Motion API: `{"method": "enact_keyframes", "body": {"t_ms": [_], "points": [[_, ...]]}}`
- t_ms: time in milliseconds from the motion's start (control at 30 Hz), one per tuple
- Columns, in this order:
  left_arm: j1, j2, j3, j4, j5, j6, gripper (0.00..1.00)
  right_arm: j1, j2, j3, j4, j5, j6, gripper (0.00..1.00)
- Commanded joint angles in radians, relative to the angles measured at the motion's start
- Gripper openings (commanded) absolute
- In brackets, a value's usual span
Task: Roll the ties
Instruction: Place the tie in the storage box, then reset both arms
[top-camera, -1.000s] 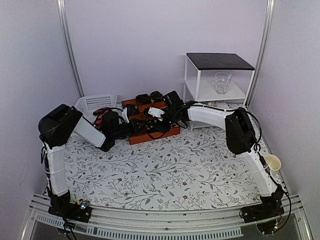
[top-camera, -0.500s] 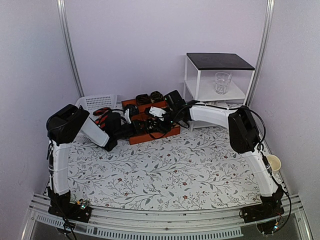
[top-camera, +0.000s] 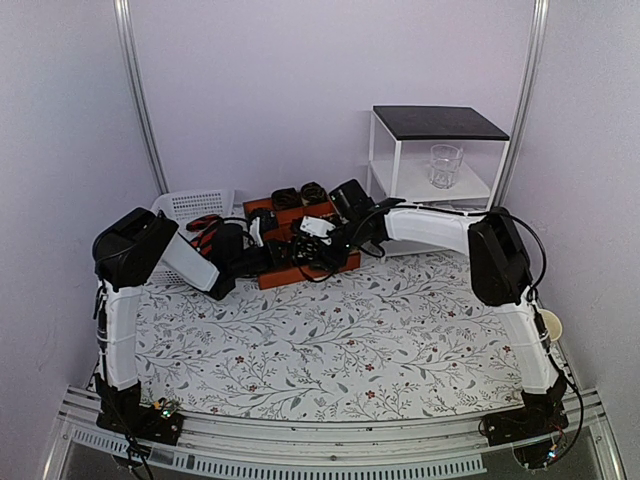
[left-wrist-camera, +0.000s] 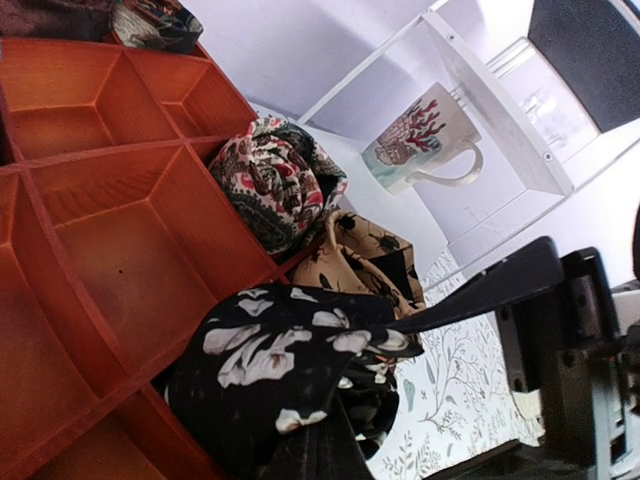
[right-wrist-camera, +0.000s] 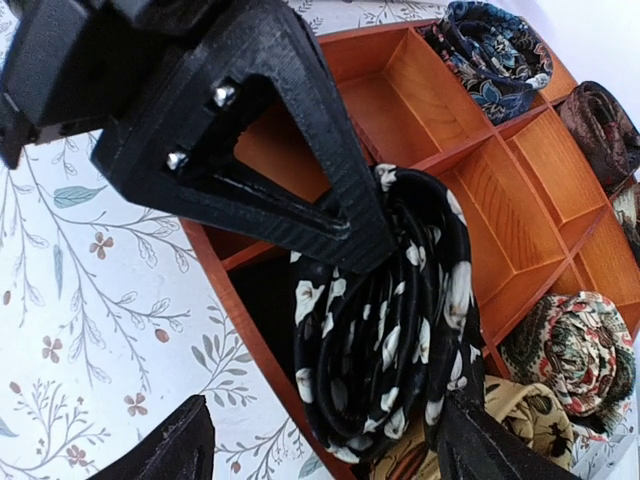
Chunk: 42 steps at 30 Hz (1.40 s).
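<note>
The tie (right-wrist-camera: 390, 330) — a black floral coil — stands in the tray (right-wrist-camera: 400, 90) ahead of the right tool (right-wrist-camera: 325, 425), between its parted fingers (right-wrist-camera: 160, 450), long axis pointing away from it. The left tool (right-wrist-camera: 365, 250), closed, meets the coil from the opposite side — both arms equally near.

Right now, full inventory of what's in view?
tray: one, orange, compartmented, far side of table
black floral tie: one, coiled, tray's near edge
other ties: five, coiled, in tray: blue paisley, dark brown, multicoloured, red paisley, tan
basket: one, white, left of tray
shelf: one, white, black top, far right
glass: one, clear, on shelf
mug: one, cream, red print, under shelf board
cup: one, cream, table's right edge
left jaws: shut on black floral tie
right jaws: open, astride it
</note>
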Motion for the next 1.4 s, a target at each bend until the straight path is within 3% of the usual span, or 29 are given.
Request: {"method": "enact_keyframes", "body": {"t_ms": [0,367,667,733,767,867,1000,1100,1133,1167,1200,1367], "points": [[0.020,0.004,0.008,-0.064,-0.015,0.025,0.00,0.001,-0.127,-0.028,-0.005,0.015,0.035,0.78],[0.020,-0.129,-0.036,-0.131,0.021,0.034,0.01,-0.001,-0.378,-0.275,0.078,0.077,0.225,0.79],[0.020,-0.280,-0.096,-0.195,0.044,0.022,0.12,0.041,-0.726,-0.650,0.337,0.041,0.468,0.79],[0.020,-0.325,-0.123,-0.206,0.044,0.014,0.13,0.065,-0.797,-0.718,0.364,0.074,0.535,0.86],[0.019,-0.352,-0.137,-0.217,0.041,0.011,0.14,0.075,-0.830,-0.748,0.373,0.112,0.562,0.97],[0.018,-0.452,-0.162,-0.315,0.016,0.027,0.25,0.094,-0.910,-0.789,0.331,0.215,0.740,1.00],[0.012,-0.652,-0.172,-0.556,-0.076,0.104,0.40,0.103,-1.026,-0.786,0.119,0.365,0.960,1.00],[0.002,-0.834,-0.171,-0.747,-0.152,0.173,0.51,0.102,-1.153,-0.820,0.019,0.396,1.090,1.00],[0.001,-0.893,-0.164,-0.814,-0.172,0.192,0.62,0.103,-1.199,-0.851,0.013,0.407,1.119,1.00],[-0.001,-0.947,-0.153,-0.875,-0.177,0.212,0.87,0.102,-1.254,-0.886,0.013,0.424,1.143,1.00],[-0.002,-0.999,-0.141,-0.933,-0.177,0.230,0.97,0.102,-1.309,-0.919,0.012,0.446,1.186,1.00],[-0.004,-1.213,-0.076,-1.194,-0.181,0.282,0.99,0.102,-1.534,-1.010,-0.060,0.526,1.309,1.00]]}}
